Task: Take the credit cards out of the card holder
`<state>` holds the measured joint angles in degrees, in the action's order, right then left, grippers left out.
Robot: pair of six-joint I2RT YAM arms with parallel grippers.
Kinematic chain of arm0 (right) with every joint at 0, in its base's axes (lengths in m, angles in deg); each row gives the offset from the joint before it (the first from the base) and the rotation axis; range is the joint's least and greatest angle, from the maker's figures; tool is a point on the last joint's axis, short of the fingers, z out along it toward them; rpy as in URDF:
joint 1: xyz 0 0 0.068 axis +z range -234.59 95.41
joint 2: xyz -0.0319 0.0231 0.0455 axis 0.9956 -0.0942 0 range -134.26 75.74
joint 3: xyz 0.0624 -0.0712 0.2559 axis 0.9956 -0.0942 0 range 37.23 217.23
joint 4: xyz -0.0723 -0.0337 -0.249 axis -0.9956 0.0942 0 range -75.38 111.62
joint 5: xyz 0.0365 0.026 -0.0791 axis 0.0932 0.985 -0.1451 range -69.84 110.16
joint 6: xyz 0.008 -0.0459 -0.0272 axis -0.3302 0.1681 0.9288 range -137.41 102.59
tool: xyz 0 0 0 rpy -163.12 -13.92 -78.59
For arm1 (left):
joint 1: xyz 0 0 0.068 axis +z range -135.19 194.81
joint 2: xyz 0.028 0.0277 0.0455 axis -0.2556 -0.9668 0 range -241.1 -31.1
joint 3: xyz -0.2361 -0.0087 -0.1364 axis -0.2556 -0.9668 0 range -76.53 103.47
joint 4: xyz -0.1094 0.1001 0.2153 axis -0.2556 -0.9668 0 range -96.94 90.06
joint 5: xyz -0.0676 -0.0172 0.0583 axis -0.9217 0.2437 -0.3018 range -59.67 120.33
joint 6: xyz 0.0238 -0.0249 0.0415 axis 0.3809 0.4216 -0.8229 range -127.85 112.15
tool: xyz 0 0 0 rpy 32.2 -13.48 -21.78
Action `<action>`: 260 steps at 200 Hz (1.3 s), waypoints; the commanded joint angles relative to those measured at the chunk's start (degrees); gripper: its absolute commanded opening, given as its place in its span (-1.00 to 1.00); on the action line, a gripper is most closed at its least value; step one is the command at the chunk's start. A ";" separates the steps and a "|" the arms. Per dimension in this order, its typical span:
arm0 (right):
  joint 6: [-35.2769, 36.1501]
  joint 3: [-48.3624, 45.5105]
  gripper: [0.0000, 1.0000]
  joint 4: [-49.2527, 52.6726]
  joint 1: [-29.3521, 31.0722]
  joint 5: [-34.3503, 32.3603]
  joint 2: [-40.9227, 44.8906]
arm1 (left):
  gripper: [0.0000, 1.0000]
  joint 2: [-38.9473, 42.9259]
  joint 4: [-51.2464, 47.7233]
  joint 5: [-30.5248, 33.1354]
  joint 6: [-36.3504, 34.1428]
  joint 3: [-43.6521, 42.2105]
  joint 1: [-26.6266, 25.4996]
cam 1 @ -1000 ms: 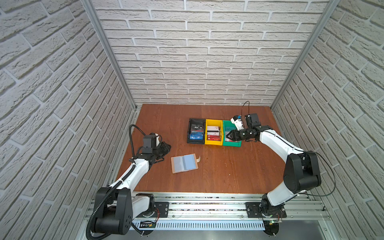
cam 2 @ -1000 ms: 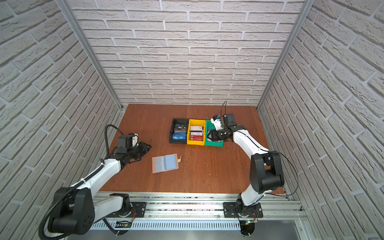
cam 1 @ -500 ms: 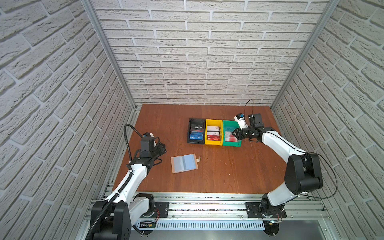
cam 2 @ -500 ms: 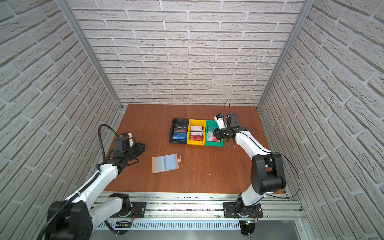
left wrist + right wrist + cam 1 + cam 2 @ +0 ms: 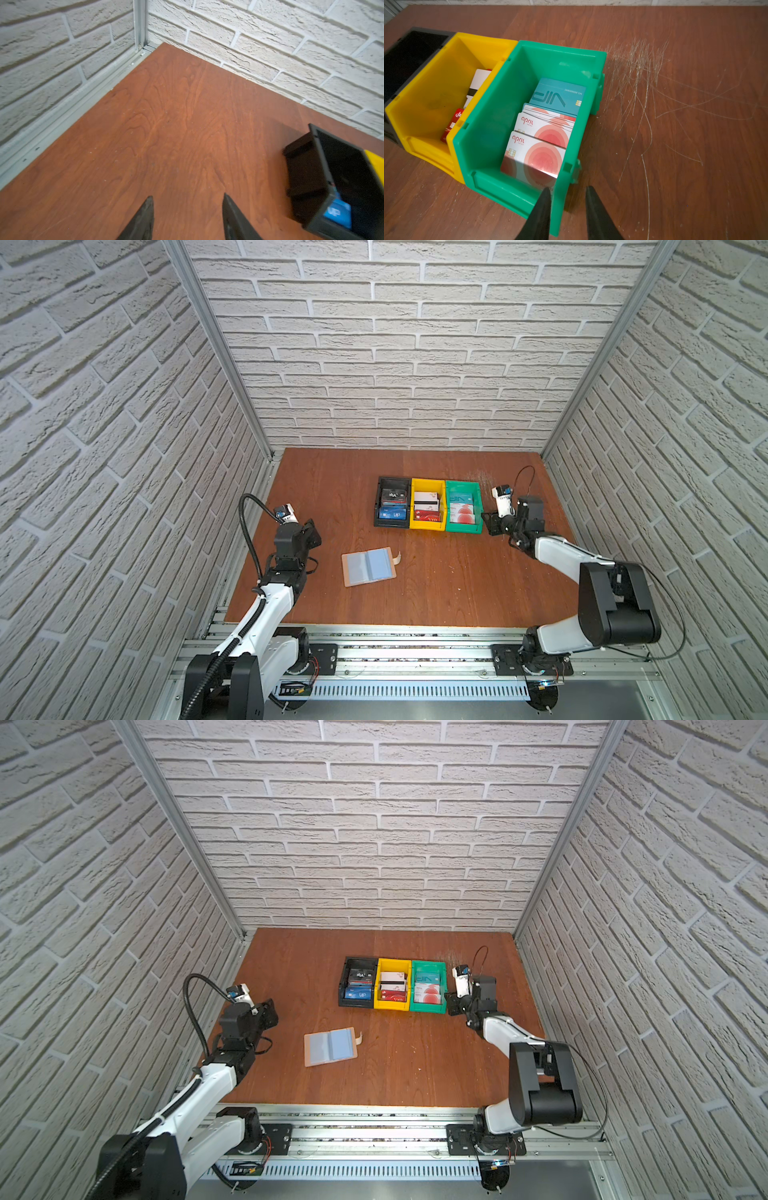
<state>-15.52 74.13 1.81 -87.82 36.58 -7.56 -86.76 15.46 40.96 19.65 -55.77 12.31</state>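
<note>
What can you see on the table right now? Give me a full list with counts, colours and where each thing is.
card holder: one, tan-pink with pale blue sleeves, lying open on the table in front of the bins
black bin: one, black, left end of the bin row, cards inside
yellow bin: one, yellow, middle of the row, cards inside
green bin: one, green, right end of the row, cards inside
credit cards: several, exact count unclear; blue, red, teal, and pale with red circles; in the three bins
table: one, brown wood, under everything
left end effector: one, black, open and empty over bare table
right end effector: one, black, open and empty at a corner of the green bin
</note>
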 commanded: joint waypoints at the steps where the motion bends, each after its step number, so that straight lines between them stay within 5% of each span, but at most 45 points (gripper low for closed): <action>1: -1.41 -11.37 -0.39 -21.86 0.21 -0.66 3.00 | 0.08 -1.13 13.78 6.18 -6.22 -3.15 0.65; 64: 0.47 -11.50 -0.36 -24.67 1.03 0.81 0.56 | 0.25 -6.15 18.63 6.95 -13.80 -4.84 4.12; 113: 0.82 -12.83 -0.32 -26.99 1.37 0.31 0.53 | 0.35 -26.54 42.06 -0.68 -15.07 -5.61 9.78; 138: 0.91 -13.70 -0.28 -29.08 1.58 0.29 -0.19 | 0.43 -35.47 48.87 -4.19 -17.98 -3.93 8.70; 167: 0.74 -13.35 -0.19 -28.73 1.49 0.22 -0.54 | 0.53 -34.49 42.02 -5.65 -18.98 -0.98 8.15; 184: 0.69 -13.30 -0.13 -28.51 1.51 0.19 -0.62 | 0.95 -34.51 40.58 -5.64 -19.50 -0.30 7.87; 248: 0.70 -13.45 0.02 -28.79 1.55 0.14 -0.37 | 0.96 -34.36 38.97 -4.14 -20.34 0.46 6.78; 255: 0.73 -13.44 0.15 -28.76 1.55 0.17 -0.37 | 0.96 -34.43 38.55 -3.89 -20.47 0.68 6.71; 260: 0.70 -13.45 0.78 -28.74 1.49 0.10 -0.36 | 0.96 -34.41 38.56 -3.80 -20.56 0.69 6.62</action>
<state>-15.19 61.00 -23.79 -86.57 36.69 -8.04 -121.43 52.60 36.46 0.64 -56.21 19.59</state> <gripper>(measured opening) 0.534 0.980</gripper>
